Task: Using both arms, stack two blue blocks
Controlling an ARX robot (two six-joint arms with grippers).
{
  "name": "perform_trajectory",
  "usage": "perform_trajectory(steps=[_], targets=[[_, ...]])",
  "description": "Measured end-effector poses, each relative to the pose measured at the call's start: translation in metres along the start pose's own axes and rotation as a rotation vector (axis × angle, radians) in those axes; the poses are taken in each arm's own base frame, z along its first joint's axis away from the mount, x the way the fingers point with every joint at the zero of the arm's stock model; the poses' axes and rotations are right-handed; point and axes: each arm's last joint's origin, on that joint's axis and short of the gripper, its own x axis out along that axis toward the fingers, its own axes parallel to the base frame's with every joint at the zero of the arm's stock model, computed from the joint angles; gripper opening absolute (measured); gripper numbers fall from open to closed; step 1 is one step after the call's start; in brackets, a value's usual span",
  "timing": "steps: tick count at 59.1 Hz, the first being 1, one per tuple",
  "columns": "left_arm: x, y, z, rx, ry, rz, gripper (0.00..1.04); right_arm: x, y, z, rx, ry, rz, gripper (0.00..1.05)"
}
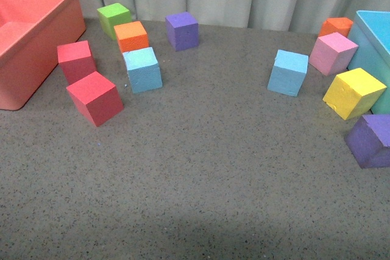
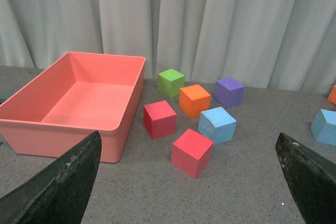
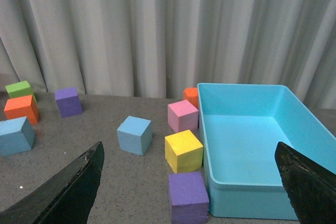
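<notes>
Blocks of the task lie well apart on the desk (image 1: 201, 168), one on each arm's side. The left blue block (image 1: 142, 69) sits in a cluster just in front of an orange cube (image 1: 131, 36). We cannot tell whether the two touch. Two red cubes (image 1: 94, 97) lie near it, toward the red bin (image 1: 36, 59). The right blue block (image 1: 288, 72) stands by itself, near a pink cube (image 1: 333, 53) but apart from it.

Neither arm shows in the front view. The left tool (image 2: 187, 150) has its jaws spread wide and holds nothing. The right tool (image 3: 189, 145) is likewise wide open and empty. Each tool is held clear of the cubes, so each wrist camera takes in its own cluster.

We judge that the task is not yet begun, since no block rests on another. The layout favours one block per arm, each arm taking the nearer one.

The right blue block has free faces all round and should be the easier pick. For the left blue block, we advise closing on the two faces not backed by the orange cube. Watch the nearer red cube during the descent.
</notes>
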Motion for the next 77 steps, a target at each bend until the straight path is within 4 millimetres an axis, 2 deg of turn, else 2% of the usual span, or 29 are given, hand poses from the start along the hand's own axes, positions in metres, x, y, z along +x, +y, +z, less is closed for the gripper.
perform_trajectory(steps=[77], targets=[[0.0, 0.0, 0.0, 0.0, 0.0, 0.0, 0.98, 0.0, 0.0, 0.0, 0.0, 0.0, 0.0, 0.95]])
